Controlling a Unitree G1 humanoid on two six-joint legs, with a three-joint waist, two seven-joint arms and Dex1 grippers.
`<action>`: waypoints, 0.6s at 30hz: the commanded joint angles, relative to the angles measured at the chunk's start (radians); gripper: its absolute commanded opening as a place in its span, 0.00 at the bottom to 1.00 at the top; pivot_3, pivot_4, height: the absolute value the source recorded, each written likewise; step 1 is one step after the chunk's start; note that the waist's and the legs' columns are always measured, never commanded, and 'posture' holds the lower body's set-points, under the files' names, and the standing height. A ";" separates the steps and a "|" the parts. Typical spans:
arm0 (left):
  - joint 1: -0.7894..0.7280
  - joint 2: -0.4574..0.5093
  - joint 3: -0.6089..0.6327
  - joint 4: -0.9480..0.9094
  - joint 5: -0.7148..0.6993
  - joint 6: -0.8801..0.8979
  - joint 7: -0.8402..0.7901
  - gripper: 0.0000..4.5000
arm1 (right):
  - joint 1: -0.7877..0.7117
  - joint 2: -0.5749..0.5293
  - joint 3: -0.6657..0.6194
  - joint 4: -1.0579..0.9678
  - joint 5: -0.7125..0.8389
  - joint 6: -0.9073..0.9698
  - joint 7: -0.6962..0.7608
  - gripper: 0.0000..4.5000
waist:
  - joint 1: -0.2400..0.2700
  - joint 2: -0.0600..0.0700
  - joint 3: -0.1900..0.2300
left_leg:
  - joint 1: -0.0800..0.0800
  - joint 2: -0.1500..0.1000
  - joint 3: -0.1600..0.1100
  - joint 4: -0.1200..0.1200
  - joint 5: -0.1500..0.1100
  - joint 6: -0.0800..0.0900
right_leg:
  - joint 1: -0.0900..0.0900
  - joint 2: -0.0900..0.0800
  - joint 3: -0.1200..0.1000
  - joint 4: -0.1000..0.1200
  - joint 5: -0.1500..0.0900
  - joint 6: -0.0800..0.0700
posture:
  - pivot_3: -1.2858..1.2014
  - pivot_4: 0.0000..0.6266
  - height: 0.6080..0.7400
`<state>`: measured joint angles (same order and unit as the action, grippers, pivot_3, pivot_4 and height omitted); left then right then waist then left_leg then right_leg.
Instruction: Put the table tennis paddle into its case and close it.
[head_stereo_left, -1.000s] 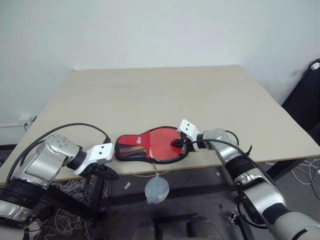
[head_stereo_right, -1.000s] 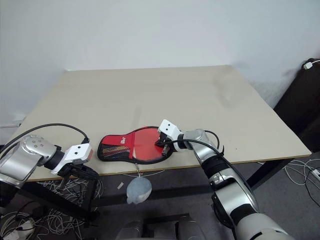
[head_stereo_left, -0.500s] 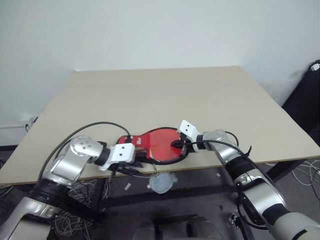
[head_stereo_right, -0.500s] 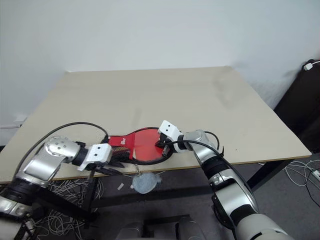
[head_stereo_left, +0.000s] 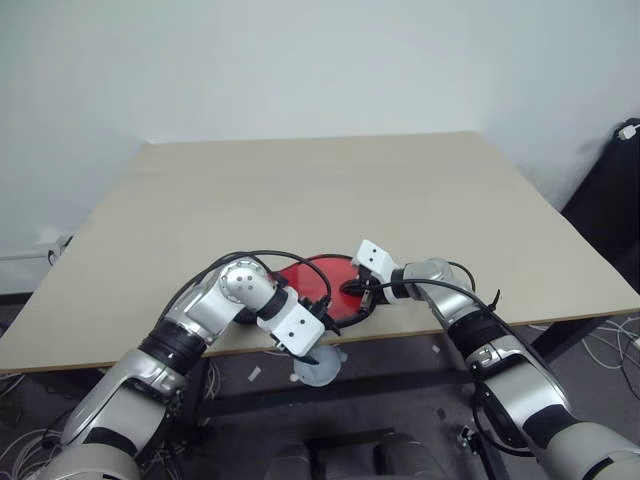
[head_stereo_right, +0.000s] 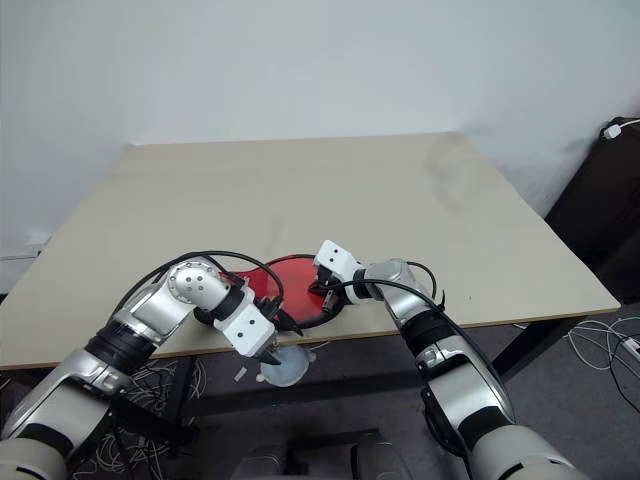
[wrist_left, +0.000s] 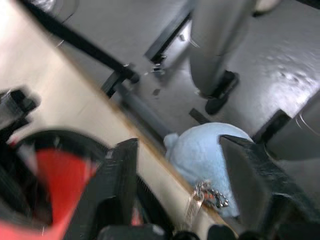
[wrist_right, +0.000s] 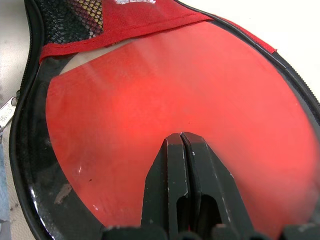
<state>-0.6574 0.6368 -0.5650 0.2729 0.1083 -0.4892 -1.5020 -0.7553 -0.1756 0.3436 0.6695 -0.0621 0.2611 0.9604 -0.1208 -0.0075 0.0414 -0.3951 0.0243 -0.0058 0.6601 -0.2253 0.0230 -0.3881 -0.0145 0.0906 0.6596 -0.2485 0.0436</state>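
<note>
The table tennis paddle (wrist_right: 150, 100) lies with its red face up inside the open case (wrist_right: 30, 165), whose black zip rim runs round it, at the table's front edge (head_stereo_left: 318, 278). A red flap with mesh (wrist_right: 100, 20) covers the handle end. My right gripper (wrist_right: 181, 137) is shut, its tips resting on the red face (head_stereo_left: 352, 287). My left arm reaches across the case's handle end and hides it. The left gripper (wrist_left: 180, 142) hangs open just past the table's front edge, around a pale blue pouch (wrist_left: 210, 155) that dangles from the case by a small chain (wrist_left: 205, 196).
The beige table (head_stereo_left: 330, 190) stretches bare behind the case to a white wall. A dark piece of furniture (head_stereo_left: 610, 200) stands off the right side. Loose cables (head_stereo_left: 30, 440) lie on the floor at the left, beside black table legs.
My left arm has swung from the table's left front corner rightward across the case's handle end, and its fingers have opened by the hanging pouch. The right gripper has stayed put.
</note>
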 joint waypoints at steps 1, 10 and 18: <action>-0.058 -0.015 -0.052 0.067 0.049 -0.154 -0.025 0.90 | 0.029 0.000 0.037 0.061 -0.043 0.032 -0.015 0.00 | 0.000 0.000 0.000 | 0.000 0.000 0.000 0.000 0.000 0.000 | 0.000 0.000 0.000 0.000 0.000 0.000 | 0.52 0.00 1.00; -0.146 -0.081 -0.171 0.216 0.137 -0.322 -0.049 0.95 | 0.030 0.006 0.033 0.065 -0.042 0.035 -0.031 0.00 | 0.000 0.000 0.000 | 0.000 0.000 0.000 0.001 0.000 0.000 | 0.000 0.000 0.001 0.000 0.000 0.000 | 0.52 0.00 1.00; -0.198 -0.137 -0.253 0.328 0.311 -0.443 0.052 0.95 | 0.028 0.013 0.029 0.069 -0.039 0.037 -0.043 0.00 | 0.000 0.000 0.000 | 0.000 0.000 0.000 0.001 0.000 0.000 | 0.000 0.000 0.001 0.000 0.000 0.000 | 0.52 0.00 1.00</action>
<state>-0.8262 0.5051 -0.8119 0.5948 0.3845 -0.9064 -1.4811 -0.7556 -0.1647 0.3413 0.6755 -0.0620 0.2611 0.9311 -0.1208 -0.0076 0.0413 -0.3951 0.0243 -0.0054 0.6608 -0.2253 0.0234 -0.3880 -0.0141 0.0917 0.6598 -0.2485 0.0438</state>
